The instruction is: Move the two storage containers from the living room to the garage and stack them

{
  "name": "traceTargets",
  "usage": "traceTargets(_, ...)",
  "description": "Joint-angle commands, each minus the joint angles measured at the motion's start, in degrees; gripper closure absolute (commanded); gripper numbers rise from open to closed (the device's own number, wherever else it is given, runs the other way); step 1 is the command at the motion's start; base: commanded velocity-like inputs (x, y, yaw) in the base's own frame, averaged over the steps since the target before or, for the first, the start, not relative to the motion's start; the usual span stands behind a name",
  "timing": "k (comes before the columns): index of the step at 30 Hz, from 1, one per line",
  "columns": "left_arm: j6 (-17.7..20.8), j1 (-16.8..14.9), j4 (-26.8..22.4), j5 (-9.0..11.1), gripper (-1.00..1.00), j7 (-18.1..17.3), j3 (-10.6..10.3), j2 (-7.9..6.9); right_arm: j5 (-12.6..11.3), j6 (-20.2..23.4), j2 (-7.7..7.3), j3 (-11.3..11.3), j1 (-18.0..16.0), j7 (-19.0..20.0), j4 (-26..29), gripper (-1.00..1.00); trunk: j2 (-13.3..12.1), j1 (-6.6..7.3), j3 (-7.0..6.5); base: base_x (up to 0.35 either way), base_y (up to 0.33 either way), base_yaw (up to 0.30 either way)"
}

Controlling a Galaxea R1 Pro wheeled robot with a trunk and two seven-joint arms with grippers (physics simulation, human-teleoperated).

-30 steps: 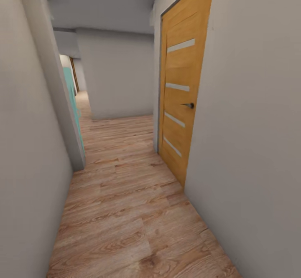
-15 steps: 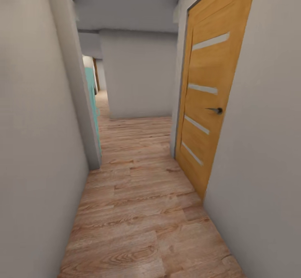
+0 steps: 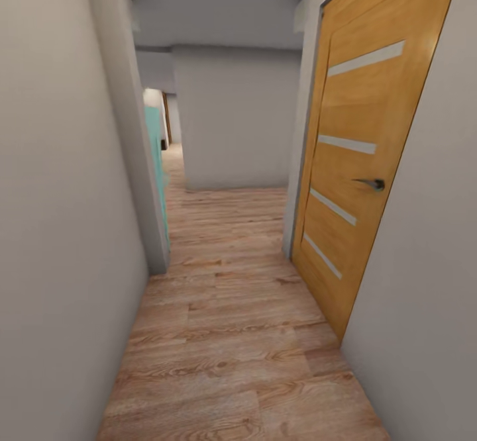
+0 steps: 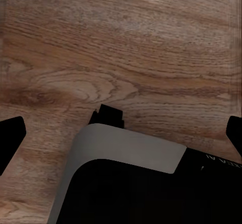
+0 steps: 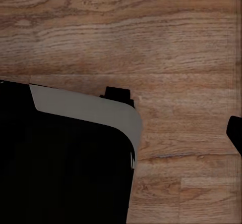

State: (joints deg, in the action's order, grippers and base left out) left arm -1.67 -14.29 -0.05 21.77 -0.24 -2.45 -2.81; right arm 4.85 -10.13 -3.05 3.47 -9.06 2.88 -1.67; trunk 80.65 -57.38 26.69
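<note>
Meanwhile, the robot faces down a narrow corridor with the closed wooden door (image 3: 361, 163) just beside it on its right and a turquoise panel (image 3: 158, 163) further along, opposite the door; neither storage container is anywhere to be seen, so no arm can be judged nearer. Both wrist cameras look down at the plank floor (image 4: 131, 47): the left end effector (image 4: 123, 133) spread wide and empty, the right end effector's (image 5: 234, 133) opening impossible to judge. Faint lettering on the robot's base (image 4: 151, 183) is too blurred to read.

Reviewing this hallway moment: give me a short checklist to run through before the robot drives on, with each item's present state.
1. Wood floor ahead free of obstacles: ok.
2. Orange door on the right shut, not swung into the path: ok.
3. Room to pass the grey wall corner on the left: ok, though tight.
4. Way past the end wall: opening on the left; cannot tell what lies beyond.
5. Left gripper jaws apart, nothing between: ok.
6. Storage container carried: not ok; wrist views show floor and robot base.
</note>
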Motion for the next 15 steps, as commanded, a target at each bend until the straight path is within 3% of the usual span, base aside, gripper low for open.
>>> traceTargets(1, -0.17, -0.04, 0.05, 0.38, -1.00, -0.02, -0.27, 0.00, 0.25, -0.33, -0.02, 0.31, -0.08, 0.02, -0.18, -1.00, 0.03, -0.03, 0.06, 0.318, -0.120, 0.004)
traceTargets(12, -0.17, -0.04, 0.05, 0.38, -1.00, -0.02, -0.27, 0.00, 0.04, -0.33, 0.16, 0.23, -0.08, 0.02, -0.18, -1.00, 0.03, -0.03, 0.06, 0.313, -0.156, 0.003)
traceTargets(15, -0.17, -0.04, 0.05, 0.38, -1.00, -0.02, -0.27, 0.00, 0.00, -0.33, 0.15, 0.21, -0.08, 0.02, -0.18, -1.00, 0.03, -0.03, 0.06, 0.312, -0.162, 0.127)
